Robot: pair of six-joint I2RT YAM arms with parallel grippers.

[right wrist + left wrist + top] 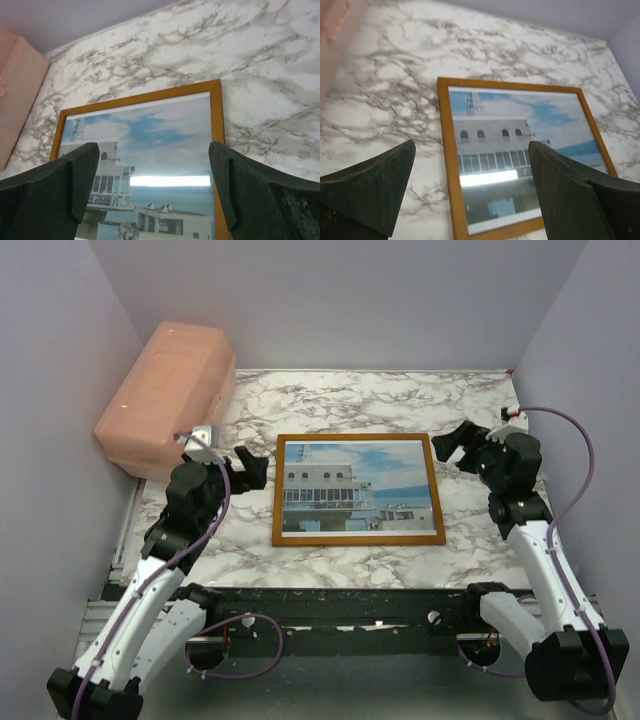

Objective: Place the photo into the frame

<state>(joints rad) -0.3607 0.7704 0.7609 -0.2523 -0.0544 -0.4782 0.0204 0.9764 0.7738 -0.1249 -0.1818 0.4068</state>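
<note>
The orange-brown wooden frame (pixel 435 490) lies flat in the middle of the marble table. The photo (pixel 355 485) of a white ship-like building against blue sky and sea lies inside it, face up. Both also show in the left wrist view, frame (pixel 445 150) and photo (pixel 520 150), and in the right wrist view, frame (pixel 216 120) and photo (pixel 160 145). My left gripper (pixel 256 468) is open and empty, raised just left of the frame. My right gripper (pixel 455 447) is open and empty, raised at the frame's far right corner.
A pink plastic box (pixel 170 395) stands at the back left, close behind my left arm. Grey walls close in the table on three sides. The dark rail (pixel 330 605) with the arm bases runs along the near edge.
</note>
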